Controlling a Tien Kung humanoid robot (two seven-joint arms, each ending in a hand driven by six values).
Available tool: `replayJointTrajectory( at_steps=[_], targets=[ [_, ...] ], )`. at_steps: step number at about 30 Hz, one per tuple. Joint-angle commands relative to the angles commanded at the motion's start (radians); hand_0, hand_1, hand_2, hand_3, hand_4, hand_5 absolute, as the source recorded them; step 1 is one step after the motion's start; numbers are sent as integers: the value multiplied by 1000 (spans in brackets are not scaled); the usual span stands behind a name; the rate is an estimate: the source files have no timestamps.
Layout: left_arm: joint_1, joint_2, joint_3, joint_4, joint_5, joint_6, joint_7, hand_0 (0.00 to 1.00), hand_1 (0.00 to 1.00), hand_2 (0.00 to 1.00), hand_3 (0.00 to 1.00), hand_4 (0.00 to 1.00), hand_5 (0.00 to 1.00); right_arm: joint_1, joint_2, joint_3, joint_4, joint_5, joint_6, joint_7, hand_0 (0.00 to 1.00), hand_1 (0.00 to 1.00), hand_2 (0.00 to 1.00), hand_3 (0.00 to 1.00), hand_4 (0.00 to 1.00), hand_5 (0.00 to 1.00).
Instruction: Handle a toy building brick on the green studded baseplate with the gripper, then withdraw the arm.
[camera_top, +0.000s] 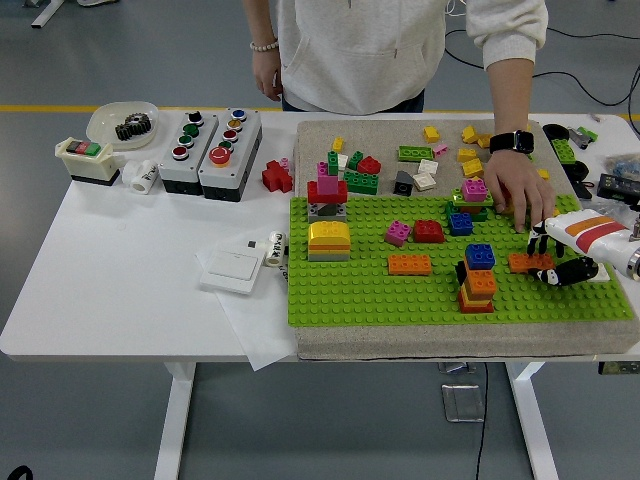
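Observation:
The green studded baseplate (350, 290) lies on a grey mat and carries several bricks. An orange brick (514, 263) sits on it near the right edge. My right hand (550, 257), white with orange and red stripes and black fingers, has its fingers around the right end of that brick. A blue, orange and red stack (477, 277) stands left of the brick. A person's hand (518, 192) with a black watch reaches down onto the plate's upper right, close above my hand.
On the plate stand another orange brick (409, 264), a yellow block (328, 240), and red (428, 231) and magenta (397, 233) bricks. Loose bricks lie on the grey mat (320, 140). Button boxes (210, 150) and a white switch (232, 268) are to the left.

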Motion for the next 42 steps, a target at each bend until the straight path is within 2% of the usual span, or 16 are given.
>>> replayJointTrajectory(
  at_steps=[19, 42],
  targets=[
    [0, 1, 1, 1, -3, -1, -2, 561, 639, 698, 622, 643, 764, -5, -10, 16, 31, 3, -4, 5, 264, 372, 478, 513, 658, 326],
    [30, -1, -19, 6, 27, -11, 3, 560, 636, 697, 622, 643, 766, -57, -40, 138, 189, 35, -20, 13, 265, 375, 481, 515, 650, 317]
  ],
)
